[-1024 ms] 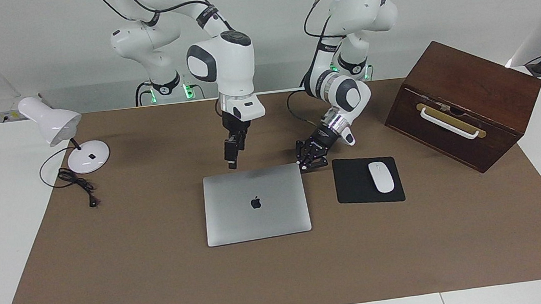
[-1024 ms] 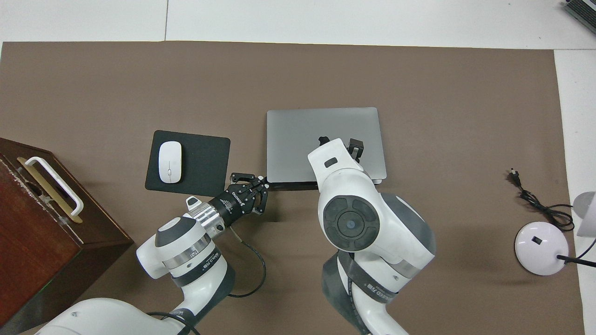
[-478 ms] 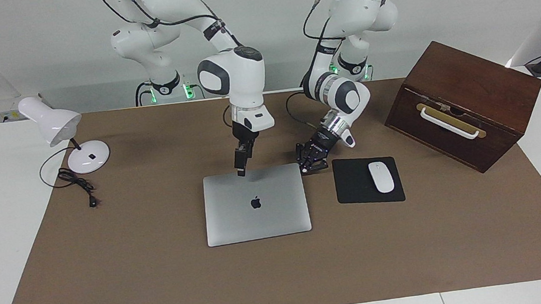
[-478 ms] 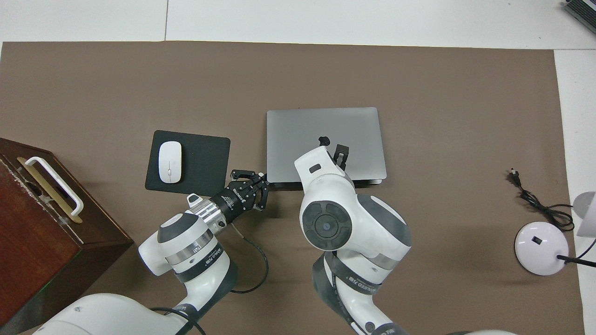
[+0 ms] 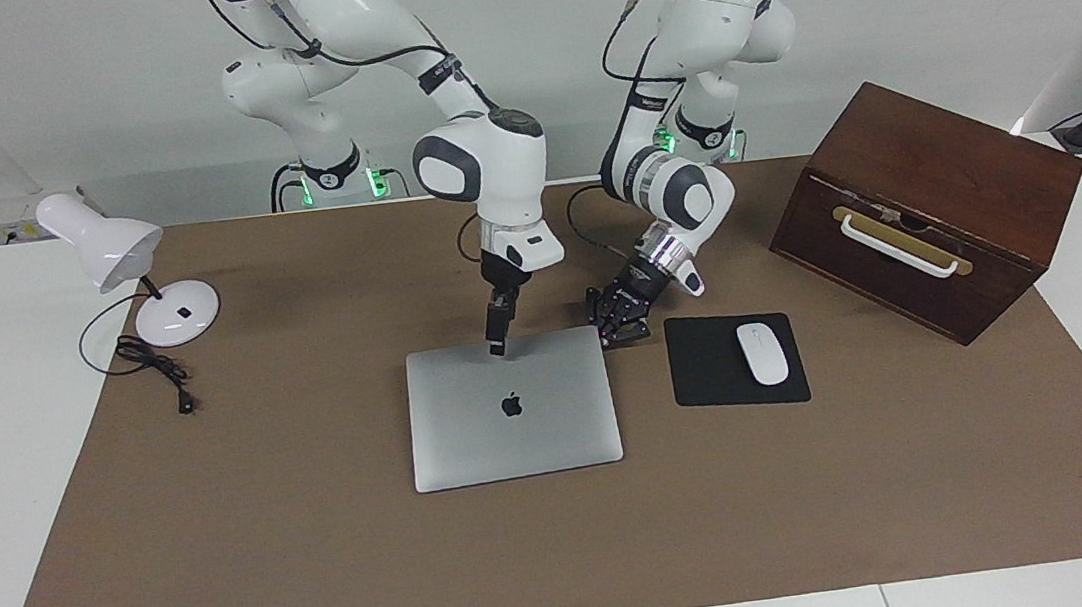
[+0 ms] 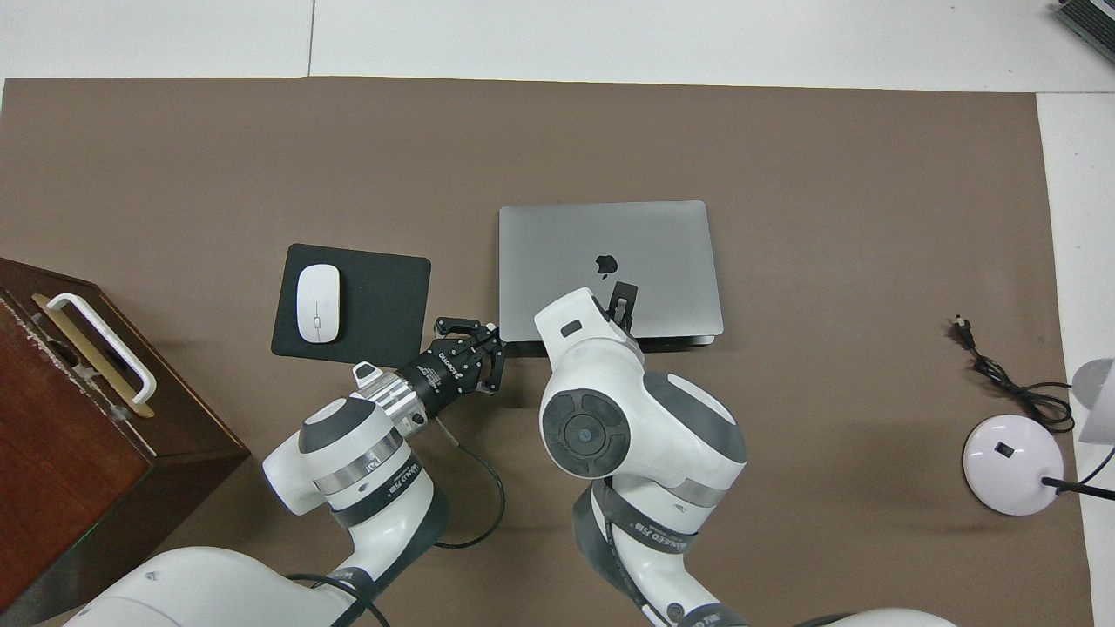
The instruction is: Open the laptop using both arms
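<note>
Facing view first: I see the thin silver-grey laptop [image 5: 512, 407] lying closed on the brown mat [image 5: 274, 533], mid-table. Just beside it toward the left arm's end sits the black mouse pad [image 5: 709, 366] carrying a white mouse [image 5: 763, 354]; the dark wooden box [image 5: 928, 202] stands past that. The white desk lamp [image 5: 131, 276] waits at the right arm's end. My left gripper [image 5: 618, 320] is clenched, empty, at the laptop's robot-side corner. The right gripper [image 5: 497, 348] points down at the lid's robot-side edge; its fingers I cannot tell.

Overhead: the right gripper [image 6: 620, 300] now sits over the lid just below the logo, having slid toward the left arm since a second ago. The left gripper [image 6: 483, 353] has barely shifted; the laptop [image 6: 557, 252] has not moved.
</note>
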`<state>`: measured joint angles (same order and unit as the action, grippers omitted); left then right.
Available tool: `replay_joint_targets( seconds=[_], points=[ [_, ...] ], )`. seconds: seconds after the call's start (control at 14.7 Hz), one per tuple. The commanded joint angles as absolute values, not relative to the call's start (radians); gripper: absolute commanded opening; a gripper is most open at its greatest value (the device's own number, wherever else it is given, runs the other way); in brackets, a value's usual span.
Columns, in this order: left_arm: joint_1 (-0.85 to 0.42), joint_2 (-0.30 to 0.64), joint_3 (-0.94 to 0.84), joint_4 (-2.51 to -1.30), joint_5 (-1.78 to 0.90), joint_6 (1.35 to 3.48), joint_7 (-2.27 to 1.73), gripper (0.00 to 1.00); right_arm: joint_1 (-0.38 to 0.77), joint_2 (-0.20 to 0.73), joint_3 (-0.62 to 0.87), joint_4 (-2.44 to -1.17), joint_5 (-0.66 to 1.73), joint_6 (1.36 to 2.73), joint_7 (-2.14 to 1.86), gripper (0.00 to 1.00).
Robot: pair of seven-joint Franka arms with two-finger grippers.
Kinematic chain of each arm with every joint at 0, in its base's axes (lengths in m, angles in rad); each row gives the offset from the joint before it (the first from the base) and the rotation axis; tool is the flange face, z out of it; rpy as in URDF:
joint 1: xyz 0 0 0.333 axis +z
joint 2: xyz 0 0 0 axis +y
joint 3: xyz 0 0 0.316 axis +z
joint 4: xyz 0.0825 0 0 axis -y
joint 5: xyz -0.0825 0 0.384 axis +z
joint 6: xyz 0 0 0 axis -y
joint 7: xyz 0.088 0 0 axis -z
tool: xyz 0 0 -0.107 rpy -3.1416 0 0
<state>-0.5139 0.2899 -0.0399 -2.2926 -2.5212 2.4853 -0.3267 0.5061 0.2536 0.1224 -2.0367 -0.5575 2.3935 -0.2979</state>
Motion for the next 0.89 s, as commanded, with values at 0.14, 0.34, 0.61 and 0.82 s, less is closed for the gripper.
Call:
replay_joint_targets(
  seconds=[0.14, 0.34, 0.61, 0.82],
  points=[
    [-0.538, 0.35, -0.031, -2.264, -2.572, 2.497, -0.295, 0.0, 0.5, 0.265, 0.121, -2.051, -0.62, 2.433, -0.258, 1.0],
    [-0.535, 0.373, -0.031, -2.266, -2.574, 2.456, -0.259, 0.0, 0.5, 0.267, 0.12, -2.051, -0.638, 2.451, -0.244, 1.0],
    [-0.526, 0.393, -0.031, -2.269, -2.576, 2.422, -0.242, 0.0, 0.471, 0.278, 0.12, -2.046, -0.698, 2.477, -0.198, 1.0],
    [-0.523, 0.399, -0.031, -2.267, -2.576, 2.421, -0.235, 0.0, 0.46, 0.282, 0.12, -2.042, -0.703, 2.479, -0.198, 1.0]
  ],
)
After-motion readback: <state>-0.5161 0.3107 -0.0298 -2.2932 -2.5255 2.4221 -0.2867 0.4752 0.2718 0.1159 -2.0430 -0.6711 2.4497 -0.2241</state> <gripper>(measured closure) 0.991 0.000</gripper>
